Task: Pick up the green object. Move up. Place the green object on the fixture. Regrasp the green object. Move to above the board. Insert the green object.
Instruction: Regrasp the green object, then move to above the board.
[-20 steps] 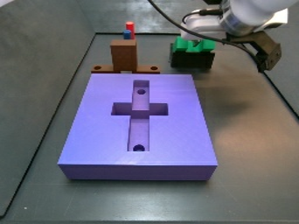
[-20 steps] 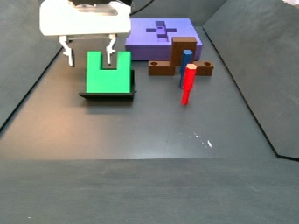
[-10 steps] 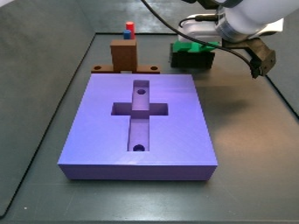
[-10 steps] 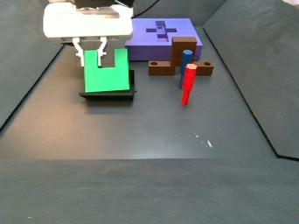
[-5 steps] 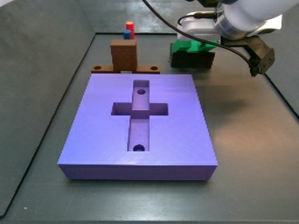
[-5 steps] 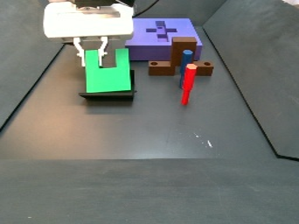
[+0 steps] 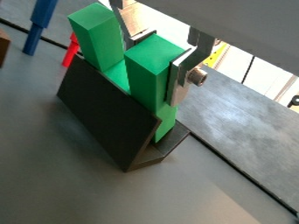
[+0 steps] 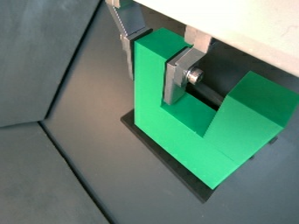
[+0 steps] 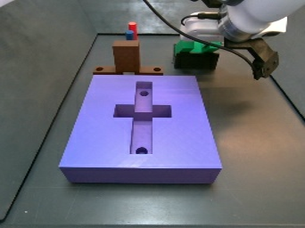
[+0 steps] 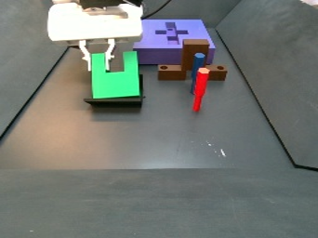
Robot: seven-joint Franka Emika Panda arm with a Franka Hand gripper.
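Observation:
The green object [image 7: 149, 83] is a chunky U-shaped block that stands on the dark fixture [image 7: 100, 122], prongs up. My gripper [image 7: 149, 54] straddles one prong and is shut on it, with the silver fingers [image 7: 181, 79] pressed flat on the prong's two sides. The same grip shows from the other wrist camera: gripper [image 8: 149, 61] on the green object [image 8: 205, 131]. In a side view the gripper [image 10: 100, 58] hangs over the green object [image 10: 115, 84] and the fixture [image 10: 114, 100]. The purple board [image 9: 143, 125] with its cross-shaped recess lies apart from them.
An upright brown block [image 9: 127, 55] with a red and a blue peg [image 9: 131, 30] stands between the board and the back wall. In a side view the pegs stand by the brown block [image 10: 202, 71]. Black walls close the floor on the sides.
Two seconds ago the fingers stood wide apart over the green object. They have since shut on one prong. Nothing has moved in the last half second.

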